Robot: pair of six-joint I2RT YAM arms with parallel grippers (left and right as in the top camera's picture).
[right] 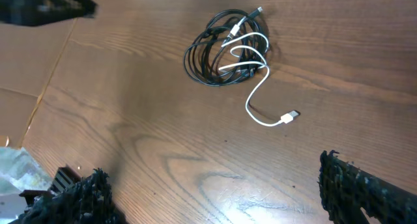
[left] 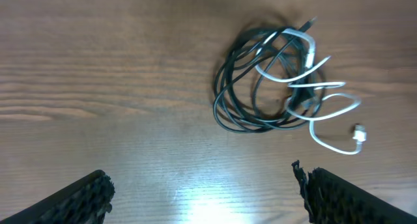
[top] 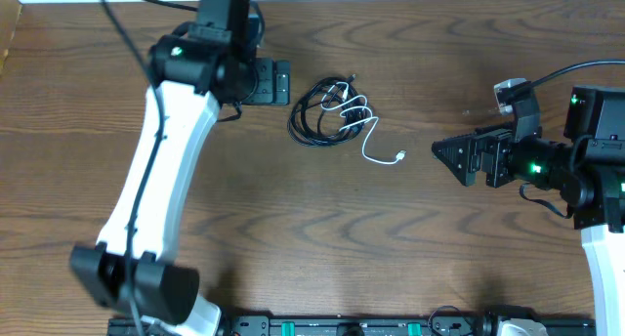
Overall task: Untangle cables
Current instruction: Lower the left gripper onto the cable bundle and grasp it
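The cables lie in one bundle at the table's upper middle. A black cable (top: 309,119) is coiled in loops, and a white cable (top: 368,131) threads through the coil. The white cable's tail runs out to the lower right and ends in a small connector (top: 400,158). My left gripper (top: 285,82) hangs just left of the bundle, open and empty; its wrist view shows the black coil (left: 228,100) and the white cable (left: 329,144) ahead of the gripper (left: 202,191). My right gripper (top: 441,151) is open to the right of the connector, apart from it. The right wrist view shows the bundle (right: 195,61) beyond the gripper (right: 215,191).
A crumpled pale object (top: 508,88) lies past the wooden table's left edge. The left arm's white link (top: 156,180) crosses the left side. A black rail (top: 352,326) runs along the front edge.
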